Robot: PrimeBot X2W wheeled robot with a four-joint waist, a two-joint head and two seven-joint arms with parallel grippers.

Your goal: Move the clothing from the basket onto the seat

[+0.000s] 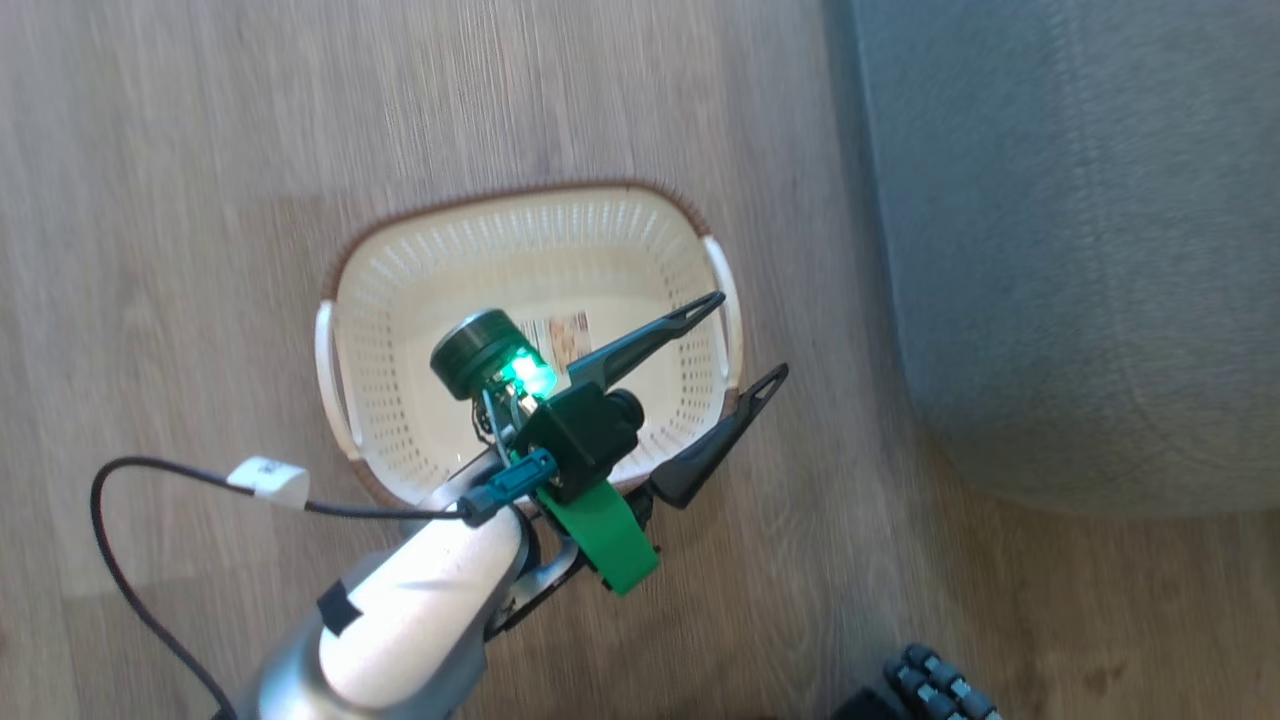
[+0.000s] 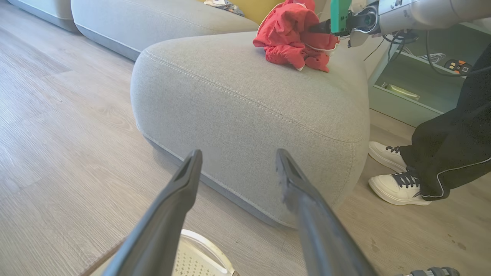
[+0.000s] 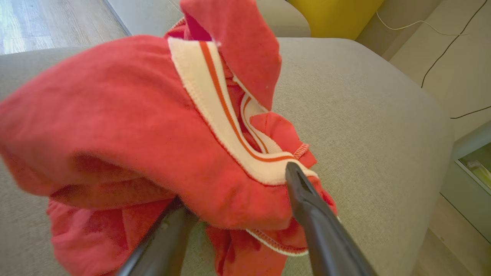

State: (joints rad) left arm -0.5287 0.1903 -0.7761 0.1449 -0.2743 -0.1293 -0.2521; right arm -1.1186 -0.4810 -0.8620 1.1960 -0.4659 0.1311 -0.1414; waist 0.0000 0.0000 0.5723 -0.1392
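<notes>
The cream basket [image 1: 390, 330] stands on the wood floor, with nothing but a label on its bottom. My left gripper [image 1: 748, 336] hangs open over its right rim, and in the left wrist view the left gripper [image 2: 238, 153] points at the grey seat [image 2: 245, 96]. The red clothing [image 2: 295, 38] lies bunched on top of the seat, my right gripper [image 2: 315, 27] touching it. In the right wrist view the right gripper [image 3: 238, 184] has its fingers wide apart, and the white-trimmed red clothing [image 3: 126, 115] sags over them onto the seat [image 3: 364, 115].
A person's white shoes [image 2: 397, 188] and dark trousers [image 2: 456, 134] are beside the seat's right end. A teal shelf unit [image 2: 406, 88] stands behind. Another grey cushion [image 2: 153, 19] lies further back. A black cable with a white tag [image 1: 265, 480] trails from my left arm.
</notes>
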